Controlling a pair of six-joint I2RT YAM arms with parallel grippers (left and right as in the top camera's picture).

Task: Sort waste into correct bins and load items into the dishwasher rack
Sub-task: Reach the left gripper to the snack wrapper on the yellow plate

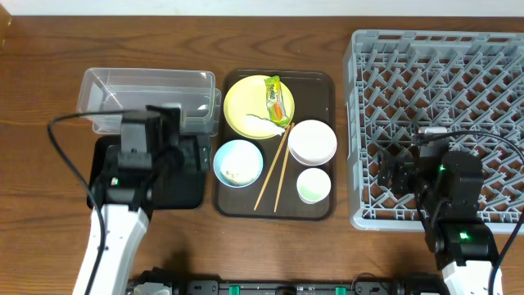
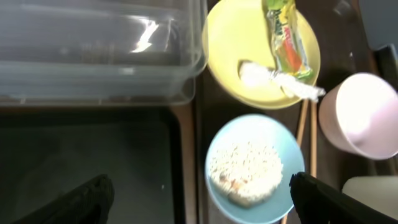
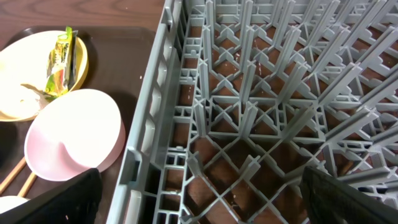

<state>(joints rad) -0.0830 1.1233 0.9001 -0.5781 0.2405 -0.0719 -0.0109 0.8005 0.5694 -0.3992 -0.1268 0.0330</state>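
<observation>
Two sets of jaws stand wide apart, and neither holds anything. Your left jaws show only as dark rounded fingertips at the bottom corners of the left wrist view. They hang over the seam between the black tray and the light-blue bowl. The tray is shallow, matte and rectangular. The bowl is round and glossy, with a mound of rice grains in its middle. Just beyond the tray sits the clear tub, rectangular with rounded corners and a glinting rim. Past the bowl you see the yellow plate, flat and round. It carries the crinkled green-and-yellow wrapper and a white clump beside it. Two thin wooden chopsticks run between the blue bowl and the smooth white-pink bowl. The pale-green cup stands near that bowl, and all of these sit on the brown serving tray. Your right jaws hang above the dishwasher rack, near its left wall, over a grey plastic lattice of upright pegs. The rack rests on the wooden counter, beside the serving tray.
</observation>
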